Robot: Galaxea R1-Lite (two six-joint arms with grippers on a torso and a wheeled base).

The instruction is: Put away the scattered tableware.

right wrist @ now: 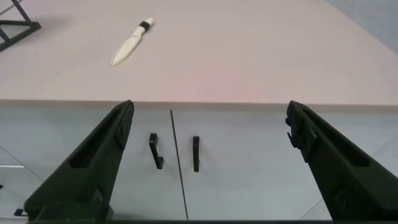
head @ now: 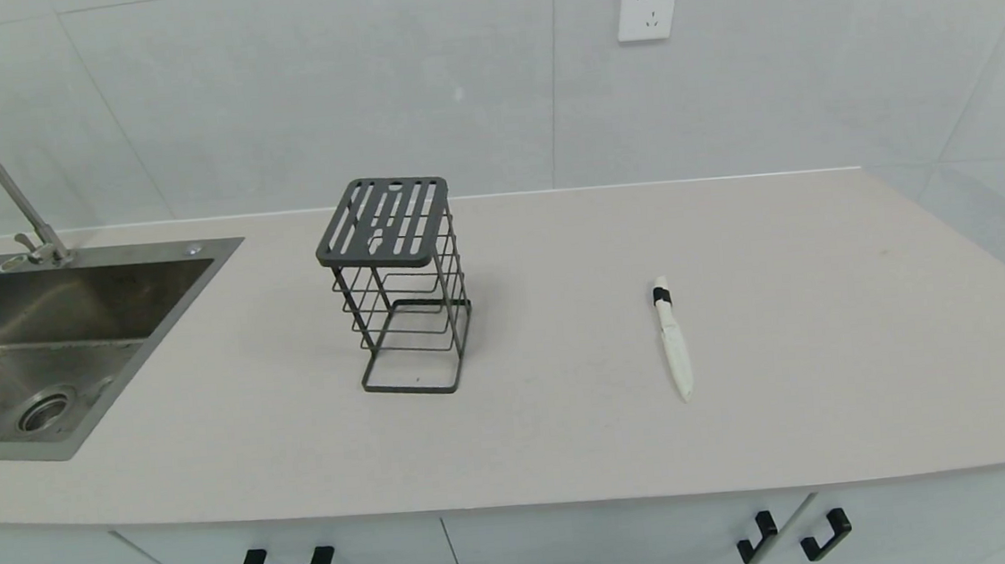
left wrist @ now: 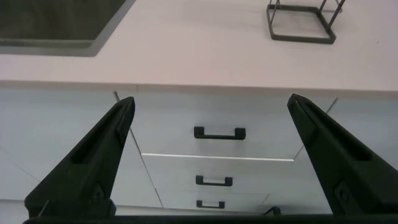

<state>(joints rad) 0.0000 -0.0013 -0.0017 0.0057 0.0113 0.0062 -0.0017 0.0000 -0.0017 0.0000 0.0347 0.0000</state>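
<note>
A white knife with a black band near its handle end lies flat on the pale countertop, right of centre; it also lies on the counter in the right wrist view. A dark wire rack with a slotted top stands upright left of the knife; its base frame appears in the left wrist view. My left gripper is open, held higher than the countertop. My right gripper is open too, higher than the counter edge.
A steel sink with a curved tap is set into the counter at the left. Drawers with black handles and cabinet doors lie under the counter. A wall socket sits on the tiled wall behind.
</note>
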